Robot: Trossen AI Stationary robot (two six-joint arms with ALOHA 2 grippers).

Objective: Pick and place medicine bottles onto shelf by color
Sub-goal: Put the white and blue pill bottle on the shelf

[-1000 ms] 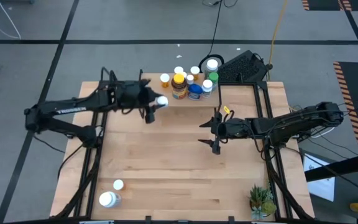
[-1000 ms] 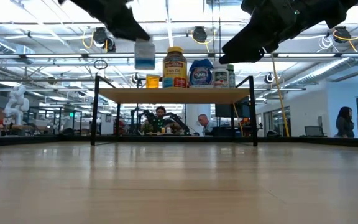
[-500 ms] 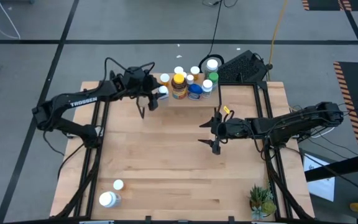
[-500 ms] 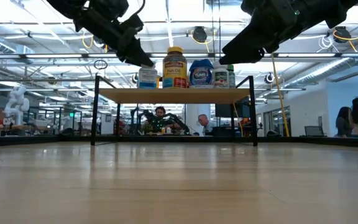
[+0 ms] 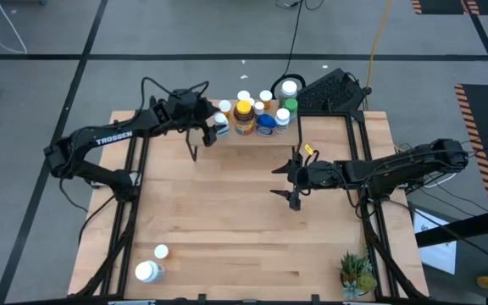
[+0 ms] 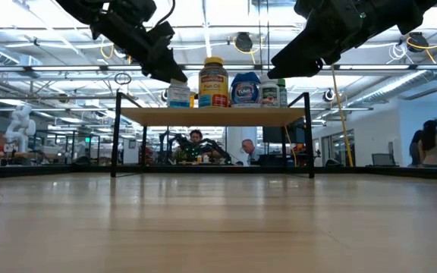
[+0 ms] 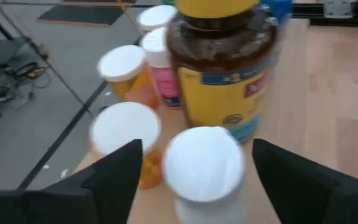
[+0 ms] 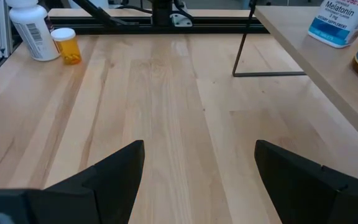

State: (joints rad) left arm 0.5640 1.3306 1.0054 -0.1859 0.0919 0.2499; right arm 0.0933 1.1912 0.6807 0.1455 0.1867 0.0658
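The white-capped bottle (image 7: pixel 202 165) stands on the shelf (image 6: pixel 212 115) at its left end, beside the big amber bottle (image 6: pixel 213 82) with a yellow lid and "Fish Oil" label; the left tool (image 7: pixel 194 177) hangs over it, fingers apart either side of the cap; a blue "TUMS" jar (image 6: pixel 244 89) sits further right; the right tool (image 5: pixel 294 180) hovers mid-bench, fingers spread; its wrist view reads "Melatonin" on a white bottle (image 8: pixel 339 22); two more bottles (image 5: pixel 151 264) rest near the bench's front left corner.
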